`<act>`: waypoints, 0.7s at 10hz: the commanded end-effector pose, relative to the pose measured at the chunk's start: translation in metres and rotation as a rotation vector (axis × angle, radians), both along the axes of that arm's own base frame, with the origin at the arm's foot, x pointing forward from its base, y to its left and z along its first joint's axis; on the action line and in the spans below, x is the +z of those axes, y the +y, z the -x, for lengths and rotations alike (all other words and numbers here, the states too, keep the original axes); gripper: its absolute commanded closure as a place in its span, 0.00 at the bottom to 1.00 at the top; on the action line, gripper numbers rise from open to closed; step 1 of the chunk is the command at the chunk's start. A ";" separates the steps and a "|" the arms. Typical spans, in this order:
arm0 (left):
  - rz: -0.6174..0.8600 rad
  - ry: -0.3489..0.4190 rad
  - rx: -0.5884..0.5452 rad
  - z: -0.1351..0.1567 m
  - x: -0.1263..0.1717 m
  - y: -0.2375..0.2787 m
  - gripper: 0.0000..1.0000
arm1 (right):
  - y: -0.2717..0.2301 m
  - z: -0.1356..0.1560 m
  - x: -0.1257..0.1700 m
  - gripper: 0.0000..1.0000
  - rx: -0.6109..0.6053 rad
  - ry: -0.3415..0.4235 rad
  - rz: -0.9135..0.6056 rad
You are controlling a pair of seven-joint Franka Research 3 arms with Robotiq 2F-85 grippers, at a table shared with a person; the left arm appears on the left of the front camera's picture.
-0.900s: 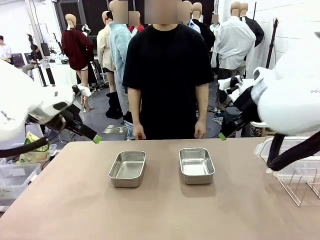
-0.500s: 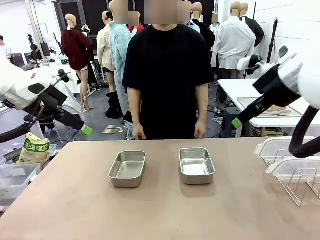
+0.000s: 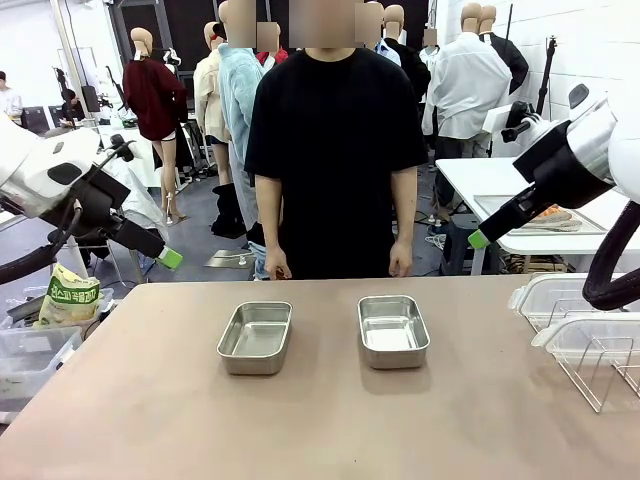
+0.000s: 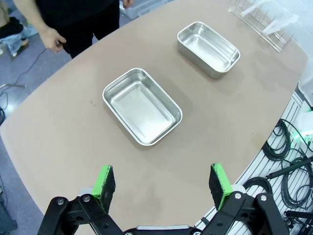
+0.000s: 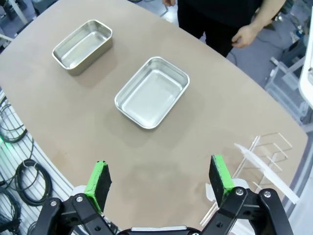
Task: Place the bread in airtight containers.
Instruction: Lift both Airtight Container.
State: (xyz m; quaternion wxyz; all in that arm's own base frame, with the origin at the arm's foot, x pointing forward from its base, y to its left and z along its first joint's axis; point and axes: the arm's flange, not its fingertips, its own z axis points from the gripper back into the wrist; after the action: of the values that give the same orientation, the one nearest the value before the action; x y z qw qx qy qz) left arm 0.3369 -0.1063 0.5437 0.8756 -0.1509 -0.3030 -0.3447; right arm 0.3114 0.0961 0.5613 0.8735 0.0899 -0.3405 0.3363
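Note:
Two empty stainless-steel airtight containers sit side by side on the brown table, the left tin (image 3: pixel 255 337) (image 4: pixel 142 105) (image 5: pixel 82 40) and the right tin (image 3: pixel 393 331) (image 4: pixel 209 41) (image 5: pixel 152 91). My left gripper (image 3: pixel 168 258) (image 4: pixel 161 183) hangs open, high above the table's left edge, with nothing between its green pads. My right gripper (image 3: pixel 479 239) (image 5: pixel 159 182) is open too, raised over the table's right side. Small golden-orange pieces, probably the bread (image 3: pixel 552 213), lie on a flat tray on the white side table behind my right arm; they are too small to tell for sure.
A person in black stands at the far edge, hands (image 3: pixel 277 266) (image 3: pixel 400 262) hanging at the sides. Clear plastic lids (image 3: pixel 556 297) and a wire rack (image 3: pixel 603 368) (image 5: pixel 261 149) occupy the table's right end. A green-and-yellow snack bag (image 3: pixel 70 297) sits off the left side.
Both arms have drawn up and outward from the table. The left gripper went left and the right gripper went right. The tins and the person have stayed still.

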 end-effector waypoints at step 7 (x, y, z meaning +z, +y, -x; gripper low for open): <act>0.010 0.036 -0.005 -0.002 -0.008 -0.002 0.00 | -0.002 -0.007 -0.008 0.00 -0.005 0.030 -0.008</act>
State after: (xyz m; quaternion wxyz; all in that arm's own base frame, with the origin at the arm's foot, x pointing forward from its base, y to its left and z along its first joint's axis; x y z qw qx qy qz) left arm 0.3430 -0.1046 0.5324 0.8840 -0.1580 -0.2857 -0.3347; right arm 0.3235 0.0947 0.5492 0.8826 0.0940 -0.3223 0.3291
